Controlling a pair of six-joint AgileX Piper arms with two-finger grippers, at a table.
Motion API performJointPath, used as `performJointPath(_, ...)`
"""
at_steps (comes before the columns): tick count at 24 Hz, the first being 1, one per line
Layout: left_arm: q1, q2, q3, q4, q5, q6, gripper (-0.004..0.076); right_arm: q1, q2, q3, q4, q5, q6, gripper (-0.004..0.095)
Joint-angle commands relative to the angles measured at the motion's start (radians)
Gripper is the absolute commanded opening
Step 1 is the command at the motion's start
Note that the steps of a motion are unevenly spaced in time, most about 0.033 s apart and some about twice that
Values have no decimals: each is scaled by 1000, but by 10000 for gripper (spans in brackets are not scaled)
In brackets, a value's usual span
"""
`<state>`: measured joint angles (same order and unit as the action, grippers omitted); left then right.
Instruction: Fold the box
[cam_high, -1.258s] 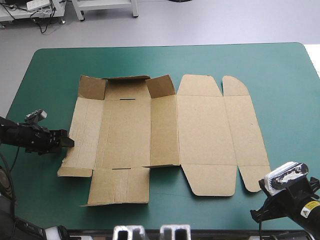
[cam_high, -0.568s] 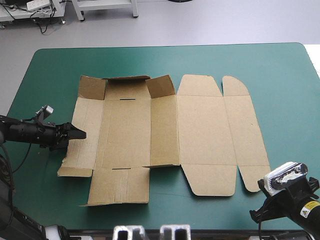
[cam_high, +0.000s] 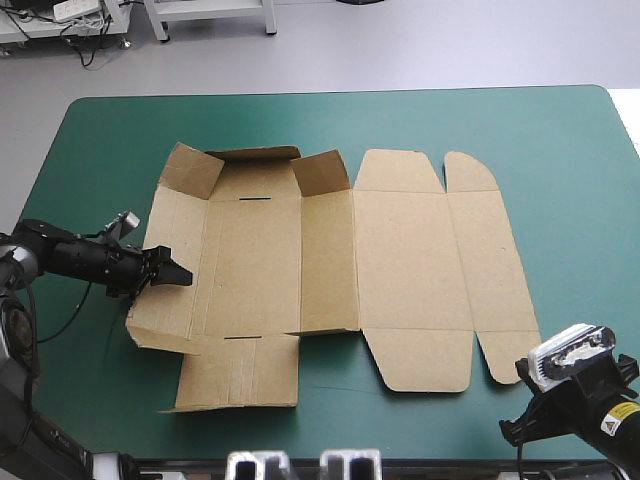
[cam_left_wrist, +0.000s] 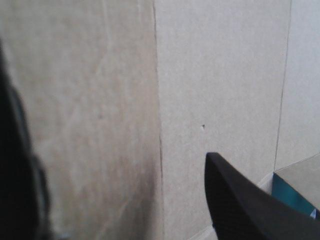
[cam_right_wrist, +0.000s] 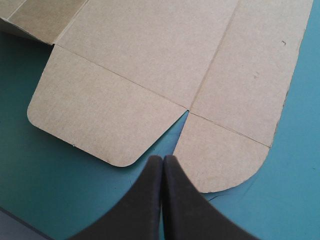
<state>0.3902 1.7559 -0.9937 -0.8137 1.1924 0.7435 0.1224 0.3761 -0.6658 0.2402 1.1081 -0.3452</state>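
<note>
Over left panel of box (cam_high: 330, 250), left gripper (cam_high: 180, 275)

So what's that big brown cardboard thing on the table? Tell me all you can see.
The box is one cut sheet of brown cardboard, unfolded and creased into panels, with rounded flaps at its right end and two thin slots. Most of it lies flat on the teal-green table. At its left end the far flaps tilt up and the outer panel looks slightly raised, where the left gripper reaches over it, fingers apart. Nothing else is on it.
</note>
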Motion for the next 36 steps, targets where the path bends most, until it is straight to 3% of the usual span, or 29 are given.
performJointPath(1,-10,-26,-6,3,-37,-79,298,-3,8,-20,19,-49,-7,-24)
performJointPath(3,-10,-26,-6,31,-48,-69,99,-3,8,-20,30,-49,-7,-24)
performJointPath(5,-10,-26,-6,65,-39,-39,-6,-3,8,-20,33,-49,-7,-24)
performJointPath(8,-10,-26,-6,-52,16,92,-7,-3,8,-20,33,-49,-7,-24)
performJointPath(10,-10,-26,-6,-193,106,246,-7,-3,8,-20,33,-49,-7,-24)
performJointPath(15,-60,-58,-31,-206,108,330,-7,-3,8,-20,33,-36,-9,-24)
performJointPath(19,-131,-103,-122,-151,108,333,-10,-3,8,-20,33,-33,-9,-24)
performJointPath(27,-384,-202,-535,261,34,82,-10,-3,8,-20,35,-69,-9,-24)
performJointPath(36,-657,-208,-803,668,-18,71,-10,-3,8,-39,47,-142,-25,-24)
